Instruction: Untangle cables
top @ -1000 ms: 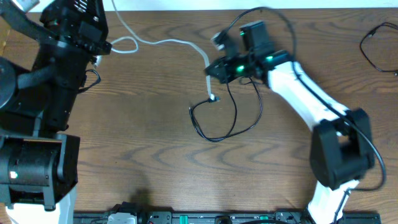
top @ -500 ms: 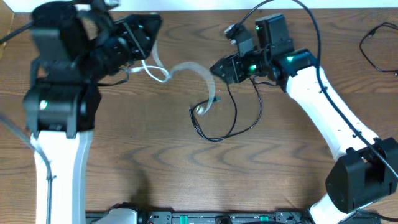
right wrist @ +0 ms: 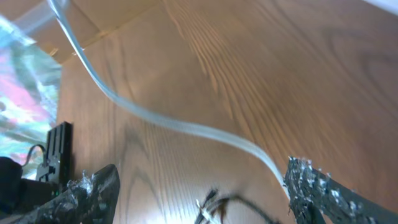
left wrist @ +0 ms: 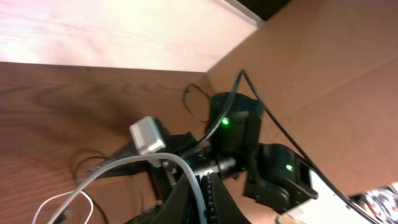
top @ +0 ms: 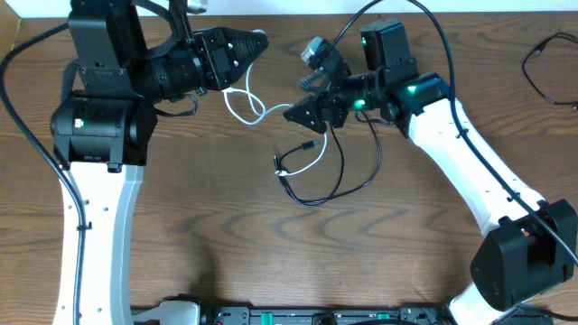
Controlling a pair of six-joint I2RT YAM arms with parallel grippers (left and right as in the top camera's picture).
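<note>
The left arm is raised from the near-left side and bent over at its top, so that the left gripper [top: 260, 41] is pointed to the right, well beyond and to the left of the black cable [top: 341, 176]. In the left wrist view its fingers [left wrist: 181, 202] are seen closed on the white cable [top: 249, 106], which is led out from between them and curled back.

The right arm is stretched diagonally from the near-right corner. The right gripper [top: 298, 116] is pointed left and slightly downward, just beyond the far side of the black cable's loop. Its jaws are spread wide in the right wrist view, and the white cable [right wrist: 186, 127] is passed across the gap, close by one finger [right wrist: 311, 186]; contact cannot be judged.

The white cable is laid diagonally from the left gripper, through a small loop, down to the left edge of the black cable, where its end is hung in the air.
</note>
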